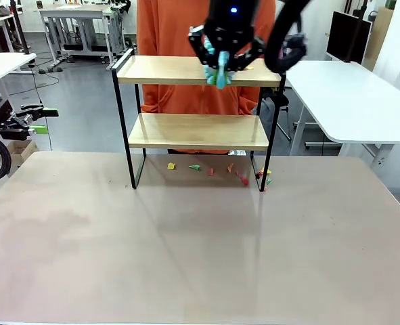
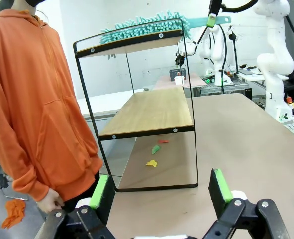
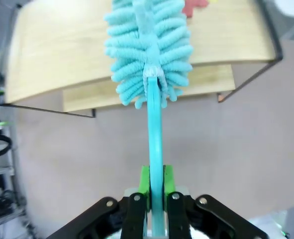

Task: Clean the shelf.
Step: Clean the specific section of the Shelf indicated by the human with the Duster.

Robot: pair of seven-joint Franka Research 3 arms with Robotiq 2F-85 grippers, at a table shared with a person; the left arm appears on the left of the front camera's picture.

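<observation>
We are squeezing our right tool tight on the thin blue-green handle of a fluffy duster. This tool is hanging up high, just in front of the top board of the shelf. The duster's fluffy head is lying across that board. A small red scrap is sitting on the top board, just past the fluffy head.

Our left tool is hanging well off to the left of the shelf. Its green fingers are standing wide apart, with nothing between them.

The shelf is standing on the tabletop, toward its far side. Little yellow, green and red scraps are lying on the tabletop under the shelf. A person in an orange hoodie is standing right behind the shelf.
</observation>
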